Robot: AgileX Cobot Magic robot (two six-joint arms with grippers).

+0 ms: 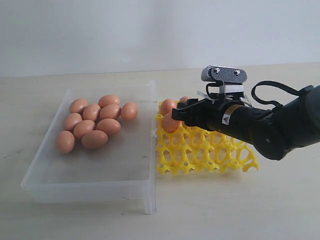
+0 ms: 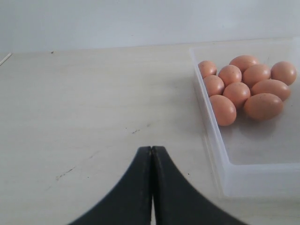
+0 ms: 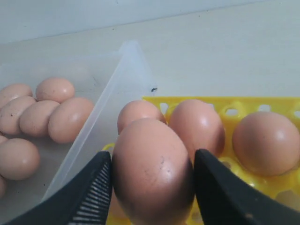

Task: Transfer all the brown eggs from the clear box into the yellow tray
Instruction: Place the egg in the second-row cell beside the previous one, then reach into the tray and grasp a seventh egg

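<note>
Several brown eggs (image 1: 95, 124) lie bunched at the far end of the clear box (image 1: 90, 192). To its right stands the yellow tray (image 1: 200, 152), with eggs (image 1: 167, 105) in its far-left cups. My right gripper (image 1: 175, 118) hovers over the tray's left edge, shut on one brown egg (image 3: 152, 171), a finger pressed against each side. Behind it in the right wrist view, three eggs (image 3: 197, 124) sit in the tray (image 3: 243, 101). My left gripper (image 2: 151, 151) is shut and empty over bare table, left of the box (image 2: 213, 140). It is outside the exterior view.
The box's near half holds no eggs. The tray's near and right cups (image 1: 225, 157) stand empty. The pale tabletop (image 1: 235, 205) runs in front of both, and a white wall rises behind.
</note>
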